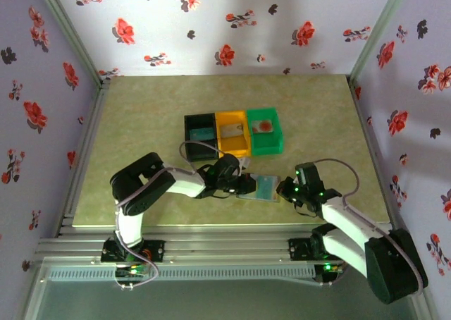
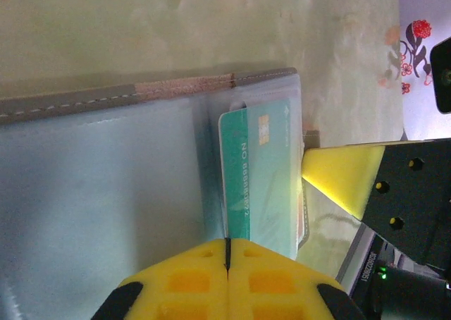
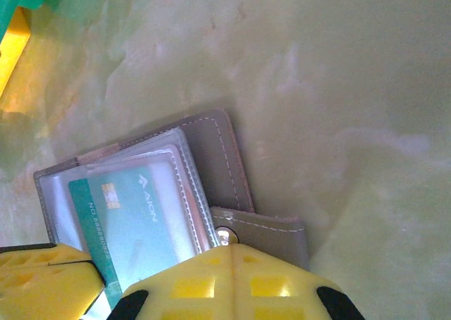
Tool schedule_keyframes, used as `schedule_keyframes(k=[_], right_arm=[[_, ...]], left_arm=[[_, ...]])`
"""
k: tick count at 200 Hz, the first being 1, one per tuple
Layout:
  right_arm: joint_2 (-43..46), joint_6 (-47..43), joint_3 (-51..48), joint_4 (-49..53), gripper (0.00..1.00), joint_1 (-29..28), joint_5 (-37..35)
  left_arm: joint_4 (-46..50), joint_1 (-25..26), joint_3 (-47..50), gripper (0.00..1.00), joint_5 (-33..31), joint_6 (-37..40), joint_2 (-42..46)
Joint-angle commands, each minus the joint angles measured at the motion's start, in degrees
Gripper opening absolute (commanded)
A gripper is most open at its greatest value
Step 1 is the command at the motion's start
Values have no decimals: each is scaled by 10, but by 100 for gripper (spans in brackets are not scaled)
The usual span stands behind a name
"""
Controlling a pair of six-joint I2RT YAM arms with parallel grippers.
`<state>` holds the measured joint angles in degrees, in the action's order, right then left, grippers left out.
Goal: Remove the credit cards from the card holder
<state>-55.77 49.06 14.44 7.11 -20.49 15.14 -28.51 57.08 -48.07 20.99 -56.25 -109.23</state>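
I see the card holder (image 1: 264,187) lying open on the table (image 1: 141,122), a teal card (image 2: 257,172) in its clear sleeve. My left gripper (image 2: 227,248) is closed at its sleeve edge, beside that card. My right gripper (image 3: 232,253) is closed over its snap flap, on the opposite side. I cannot tell whether either pinches anything. Beyond the holder sit a black bin (image 1: 200,135), an orange bin (image 1: 232,133) and a green bin (image 1: 266,130).
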Motion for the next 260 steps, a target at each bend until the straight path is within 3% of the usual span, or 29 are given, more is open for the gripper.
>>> schedule_keyframes(k=[1,123,174,217,260], right_arm=[[-11,-24,12,22,0,2,28],[-15,-69,58,45,0,2,63],[-27,-23,36,-69,0,-11,124],[-37,-8,46,-99,0,-60,77],[-102,8,32,-141,0,-62,39]], left_arm=[[-15,-11,17,0,-10,-3,29],[-53,-34,82,0,-26,-12,101],[-51,-35,85,0,-23,-16,97],[-58,-35,93,0,-23,-21,92],[-66,-36,113,0,-29,-22,96]])
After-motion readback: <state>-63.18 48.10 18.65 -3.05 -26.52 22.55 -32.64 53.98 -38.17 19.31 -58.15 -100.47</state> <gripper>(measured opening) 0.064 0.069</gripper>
